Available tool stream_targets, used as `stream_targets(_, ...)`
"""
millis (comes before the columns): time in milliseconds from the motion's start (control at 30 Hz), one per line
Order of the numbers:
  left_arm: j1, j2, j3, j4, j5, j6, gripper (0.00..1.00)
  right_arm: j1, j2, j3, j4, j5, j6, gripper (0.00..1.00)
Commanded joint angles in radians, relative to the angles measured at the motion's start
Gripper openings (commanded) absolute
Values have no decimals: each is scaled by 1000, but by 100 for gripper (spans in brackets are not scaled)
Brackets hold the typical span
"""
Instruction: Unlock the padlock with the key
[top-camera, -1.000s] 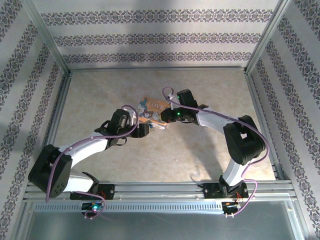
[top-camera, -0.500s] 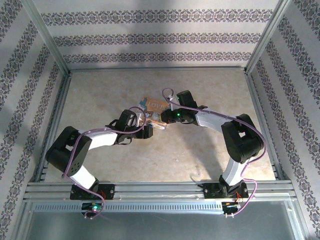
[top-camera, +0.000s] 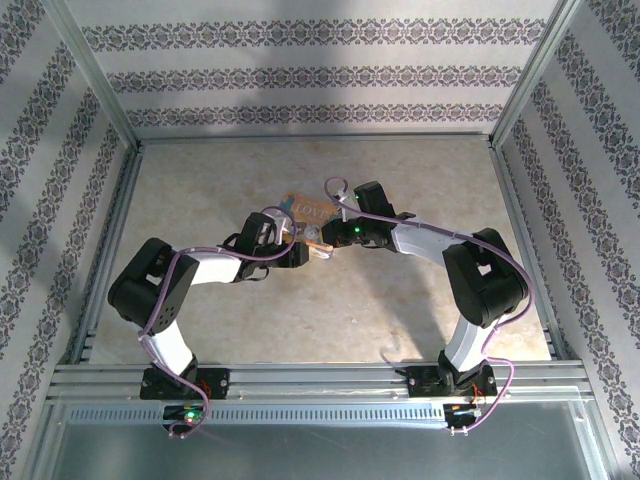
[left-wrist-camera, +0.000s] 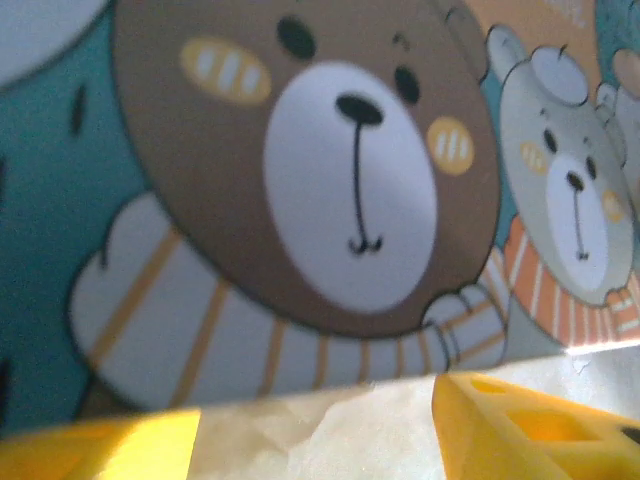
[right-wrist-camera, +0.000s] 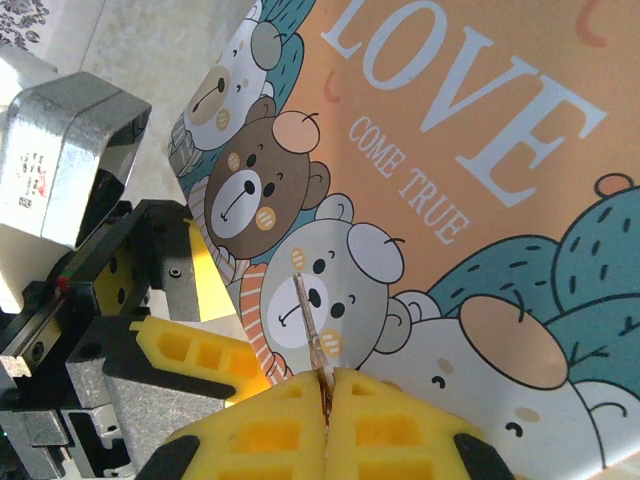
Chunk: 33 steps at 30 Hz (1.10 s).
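Observation:
A flat orange and teal block with white "LOVE" lettering and cartoon bears sits mid-table between both arms. In the left wrist view its bear face (left-wrist-camera: 330, 170) looms close, its lower edge just beyond my left gripper (left-wrist-camera: 315, 425). That gripper's yellow fingers (left-wrist-camera: 530, 425) stand apart with bare table between them. My right gripper (right-wrist-camera: 325, 385) is shut on the key (right-wrist-camera: 311, 318), a slim silvery blade that sticks up across the block's face (right-wrist-camera: 470, 150). From above, the left gripper (top-camera: 296, 250) and right gripper (top-camera: 328, 236) meet at the block's near corner.
Patterned walls and an aluminium frame (top-camera: 310, 140) enclose the beige table (top-camera: 200, 180). A metal rail (top-camera: 320, 378) runs along the near edge by the arm bases. Purple cables (top-camera: 335, 190) loop off both arms. The left gripper's body (right-wrist-camera: 90, 330) shows close beside the right fingers.
The left arm's elbow has swung up and inward, and its gripper has edged right to the block's corner, jaws narrowing. The right arm and key stay put.

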Motion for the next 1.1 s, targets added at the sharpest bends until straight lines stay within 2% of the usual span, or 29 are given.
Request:
stream_targets(0, 10, 33, 24, 82, 30, 40, 60, 12, 5, -33, -48, 36, -9, 0)
stream_targets(400, 5, 71, 29, 152, 93, 11, 52, 13, 6, -31, -46, 36, -7, 0)
stream_targets(1067, -26, 72, 27, 222, 64, -76, 44, 23, 11, -21, -48, 40, -1, 0)
